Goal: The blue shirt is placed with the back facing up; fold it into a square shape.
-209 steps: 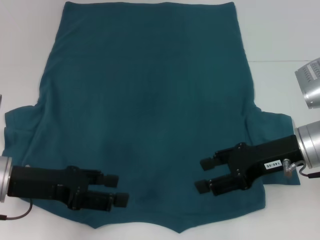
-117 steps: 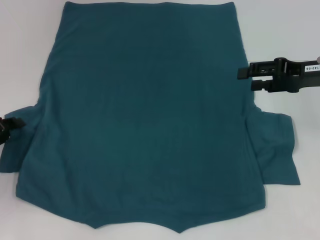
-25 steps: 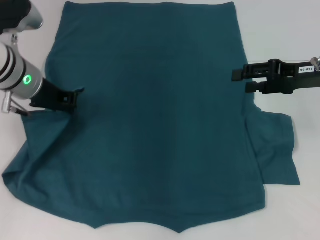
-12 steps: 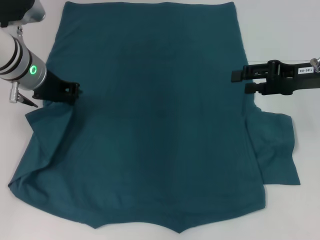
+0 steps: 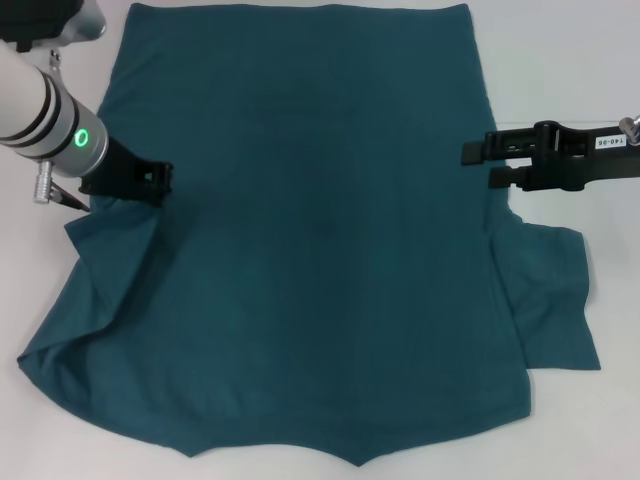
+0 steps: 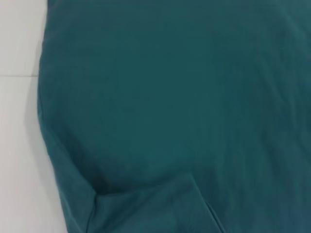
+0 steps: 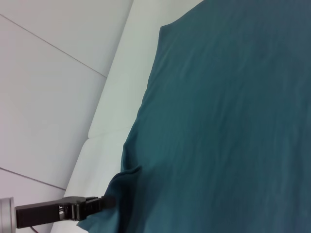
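The blue shirt [image 5: 300, 240] lies spread out on the white table [image 5: 570, 60], back side up, and it covers most of the middle of the table. The folding has only just started. The left sleeve is being pulled in over the body of the shirt, so the cloth on the left side is bunched and wrinkled and no longer flat. The left gripper [image 5: 150, 180] is on the left side of the shirt, about halfway between near and far, and it looks like it is pinching the sleeve cloth, but I cannot tell for sure how its fingers are set. The right sleeve [image 5: 550, 300] lies flat and sticks out to the right, not folded yet. The right gripper [image 5: 480, 162] is at the right edge of the shirt, a bit farther away than that sleeve. Its two fingers are a little apart with nothing between them, so it is open and not holding any cloth. There is a lot left to do, I think: finish the left sleeve, fold in the right sleeve, then fold the long body to make a square. Nothing else sits on the table, so nothing is in the way. The only trouble could be the wrinkles on the left, which may make the fold messy.
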Controlling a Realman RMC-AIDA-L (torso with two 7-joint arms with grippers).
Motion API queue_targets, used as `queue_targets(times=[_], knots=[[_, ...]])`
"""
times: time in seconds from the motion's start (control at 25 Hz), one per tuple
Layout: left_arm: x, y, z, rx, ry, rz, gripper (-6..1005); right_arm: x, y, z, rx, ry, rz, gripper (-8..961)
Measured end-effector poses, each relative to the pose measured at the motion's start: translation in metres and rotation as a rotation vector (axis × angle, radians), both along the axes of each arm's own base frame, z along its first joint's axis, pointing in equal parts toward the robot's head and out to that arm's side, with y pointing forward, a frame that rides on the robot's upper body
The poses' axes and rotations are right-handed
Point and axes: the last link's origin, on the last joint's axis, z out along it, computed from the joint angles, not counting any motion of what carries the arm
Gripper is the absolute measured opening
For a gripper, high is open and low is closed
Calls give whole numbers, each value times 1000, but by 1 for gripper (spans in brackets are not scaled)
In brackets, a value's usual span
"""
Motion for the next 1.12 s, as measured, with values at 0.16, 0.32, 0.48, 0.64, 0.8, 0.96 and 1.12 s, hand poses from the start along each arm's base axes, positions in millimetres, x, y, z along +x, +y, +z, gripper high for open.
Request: queue_targets(times=[0.16,0.32,0.48,0.64,0.8,0.96,1.12], knots=[[2,-2,-2,-22,1,-7,54,1,0,0,0,0,-2,761],[13,-10,-8,-69,-36,-33,72,2,-1,1,4,0,-6,761],[27,-14,-11,-100,-77,-57,135,3,0,2,10,-2,-7,761],[34,-17,-6,-106,-140,-88,333,3,1,2,12,-5,-7,760],[9,-21,14,-38,-211,-36,470,3,1,2,13,-15,8,755],[-14,-45,26,-34,-464,-83,546,2,-3,4,-8,-41,53,749],[-22,-88,29,-159,-726,-350,557,7,-6,6,-29,-84,79,743]])
